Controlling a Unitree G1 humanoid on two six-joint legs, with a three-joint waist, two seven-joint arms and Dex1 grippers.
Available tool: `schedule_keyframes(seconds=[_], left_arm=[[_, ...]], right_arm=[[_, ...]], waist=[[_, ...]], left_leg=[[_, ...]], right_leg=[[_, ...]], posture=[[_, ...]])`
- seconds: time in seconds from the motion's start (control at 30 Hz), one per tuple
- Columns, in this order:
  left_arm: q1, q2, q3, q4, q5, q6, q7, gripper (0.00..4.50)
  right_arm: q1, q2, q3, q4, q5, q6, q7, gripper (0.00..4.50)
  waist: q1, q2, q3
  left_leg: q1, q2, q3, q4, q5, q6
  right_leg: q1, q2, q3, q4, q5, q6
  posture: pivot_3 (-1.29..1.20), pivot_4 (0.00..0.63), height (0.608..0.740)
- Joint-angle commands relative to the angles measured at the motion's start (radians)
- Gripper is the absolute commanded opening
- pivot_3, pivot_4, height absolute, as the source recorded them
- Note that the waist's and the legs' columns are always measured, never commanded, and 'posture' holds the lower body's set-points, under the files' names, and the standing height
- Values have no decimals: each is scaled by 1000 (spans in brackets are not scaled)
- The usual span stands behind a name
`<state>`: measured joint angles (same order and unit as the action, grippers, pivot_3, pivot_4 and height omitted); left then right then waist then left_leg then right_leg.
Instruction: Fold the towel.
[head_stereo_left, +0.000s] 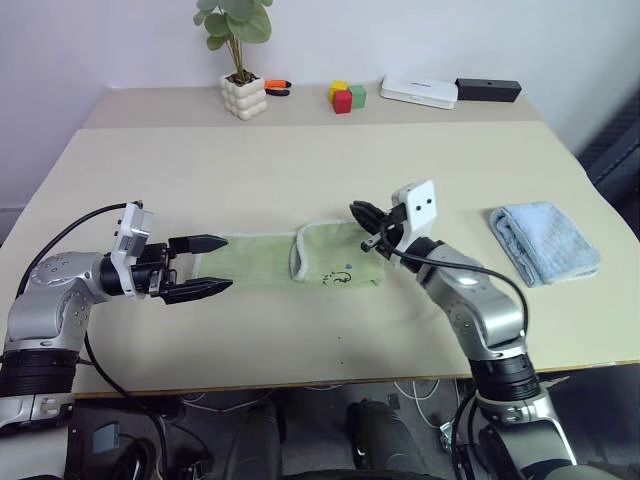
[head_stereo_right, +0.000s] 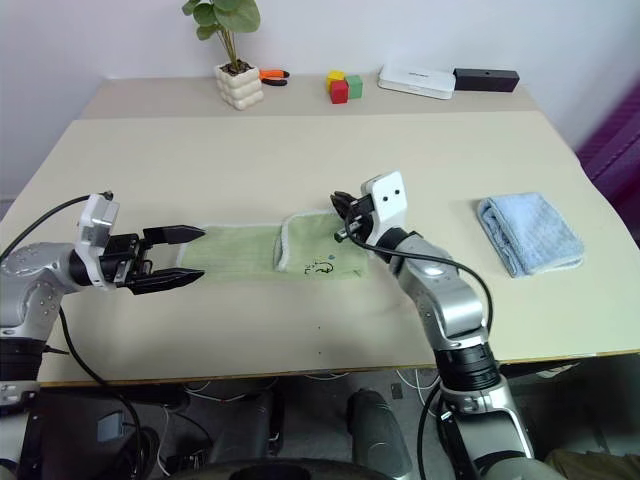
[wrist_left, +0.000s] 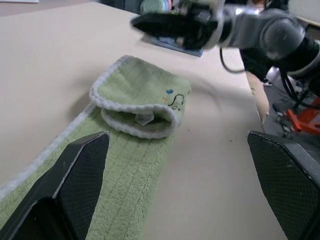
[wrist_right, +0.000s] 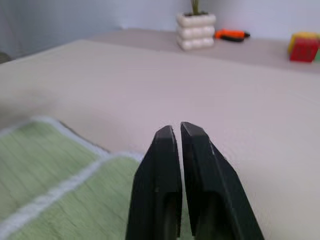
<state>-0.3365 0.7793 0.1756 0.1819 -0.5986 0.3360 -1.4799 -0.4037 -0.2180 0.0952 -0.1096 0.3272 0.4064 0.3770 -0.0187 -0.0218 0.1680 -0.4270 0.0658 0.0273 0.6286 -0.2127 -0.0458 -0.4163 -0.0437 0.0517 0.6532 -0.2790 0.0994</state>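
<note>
- The towel (head_stereo_left: 285, 262) lay at the centre of the table (head_stereo_left: 300, 170), a long green strip running left to right.
- Its right end was already folded over to the left, a doubled flap with the dark mark on top; the left part still lay flat in a single layer.
- The left gripper (head_stereo_left: 200, 267) hovered at the towel's left end, jaws spread wide, holding nothing.
- The right gripper (head_stereo_left: 366, 226) sat above the folded right end, jaws pressed together, empty.
- A blue towel (head_stereo_left: 545, 240) lay at the right of the frame, well apart.
- Judgement: one fold looked done; the left end still needed folding over.
</note>
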Motion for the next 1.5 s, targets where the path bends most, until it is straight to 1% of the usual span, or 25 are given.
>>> schedule_keyframes(seconds=[0.03, 0.23, 0.4, 0.53, 0.67, 0.7, 0.8, 0.83, 1.0, 1.03, 1.1, 1.17, 1.27, 1.33, 1.37, 1.43, 1.5], left_arm=[[-2, 4, 16, -25, -7, -12, 3, 4500], [12, 7, 23, -38, -13, -7, 12, 4500], [13, -4, 23, -43, -19, -4, 23, 4500], [16, -16, 19, -48, -18, -6, 34, 4500], [21, -27, 23, -53, -8, -17, 55, 4500], [22, -28, 24, -54, -9, -14, 60, 4500], [28, -29, 34, -61, -20, 15, 90, 4500], [30, -28, 39, -64, -25, 33, 106, 4500], [20, 10, 76, -65, -89, 227, 194, 4500], [21, 15, 85, -71, -98, 252, 209, 4500], [20, 24, 108, -82, -125, 322, 255, 4500], [3, 8, 149, -86, -140, 330, 313, 4500], [-110, -6, 219, -35, -206, 433, 445, 4500], [-147, -8, 227, 1, -203, 481, 512, 4500], [-153, -8, 225, 12, -192, 501, 539, 4500], [-141, -14, 212, 16, -151, 554, 646, 4500], [-116, -56, 270, -36, -213, 688, 783, 4500]], right_arm=[[5, 48, 26, 71, -56, -138, 6, 37], [39, 33, 152, 235, -247, -333, 31, 37], [51, 45, 196, 316, -299, -363, 59, 37], [34, 55, 192, 340, -323, -372, 59, 37], [4, 50, 184, 350, -377, -381, 23, 37], [3, 52, 181, 339, -369, -378, 36, 37], [6, 62, 155, 269, -309, -341, 81, 849], [3, 66, 142, 244, -292, -325, 86, 1279], [-26, 5, 124, 74, -264, -260, 158, 3753], [-35, -7, 117, 42, -252, -240, 173, 4365], [-51, -28, 99, -19, -200, -196, 216, 4447], [-71, -49, 70, -51, -164, -163, 238, 4447], [-106, -96, 16, -74, -114, -110, 269, 4447], [-115, -142, 0, -92, -80, -82, 320, 4447], [-115, -161, -3, -102, -63, -66, 344, 4447], [-118, -211, 2, -113, -71, -86, 386, 4447], [-126, -247, -4, -138, -50, -67, 419, 4447]], waist=[[-1, 0, 0], [0, 0, 0], [-1, 0, 0], [-1, 0, 0], [-1, 0, 0], [-1, 0, 0], [-1, 0, 0], [-1, 0, 0], [-1, 0, 0], [-1, 0, 0], [1, 0, 0], [1, 0, 0], [10, -2, 1], [10, -2, 1], [7, -2, 1], [2, -1, 1], [-3, -1, 1]], left_leg=[[0, 0, 0, 0, 0, 0], [0, 0, 0, 0, 0, 0], [0, 0, 0, 0, 0, 0], [1, 0, 0, 0, 0, 0], [2, 0, 0, 1, 0, 0], [2, 0, 0, 1, 0, 0], [2, 0, 0, 1, 0, 0], [1, 0, 0, 1, 0, 0], [1, 0, 0, 1, 0, 0], [1, 0, 0, 1, 0, 0], [1, 0, 0, 1, 0, 0], [1, 0, 0, 1, 0, 0], [1, 0, -1, 2, 0, 0], [1, 0, -2, 3, 0, 0], [1, -1, -2, 3, 0, 0], [2, -1, -1, 1, 0, 0], [2, -1, -1, 1, 0, 0]], right_leg=[[0, 0, 0, 0, 1, 1], [0, 0, 0, 0, -1, -1], [0, 0, 0, 0, -1, -1], [1, 0, 0, 0, -1, -1], [2, 0, 0, 1, -1, -1], [2, 0, 0, 1, -1, -1], [2, 0, 0, 1, 0, 0], [2, 0, 0, 1, 0, 1], [1, 0, 0, 1, 1, 1], [1, 0, 0, 1, 1, 2], [1, 0, 0, 1, 1, 2], [1, 0, 0, 1, 1, 2], [2, 0, -1, 1, 1, 2], [3, -1, -2, 1, 1, 2], [3, -1, -2, 1, 1, 2], [3, -2, -1, 0, 1, 2], [3, -1, -1, 0, 1, 3]], posture=[[0, 150, 740], [0, 150, 740], [0, 150, 740], [0, 150, 740], [0, 150, 740], [0, 150, 740], [0, 150, 740], [0, 150, 740], [0, 150, 740], [0, 150, 740], [0, 150, 740], [0, 150, 740], [0, 150, 740], [0, 150, 740], [0, 150, 740], [0, 150, 740], [0, 150, 740]])
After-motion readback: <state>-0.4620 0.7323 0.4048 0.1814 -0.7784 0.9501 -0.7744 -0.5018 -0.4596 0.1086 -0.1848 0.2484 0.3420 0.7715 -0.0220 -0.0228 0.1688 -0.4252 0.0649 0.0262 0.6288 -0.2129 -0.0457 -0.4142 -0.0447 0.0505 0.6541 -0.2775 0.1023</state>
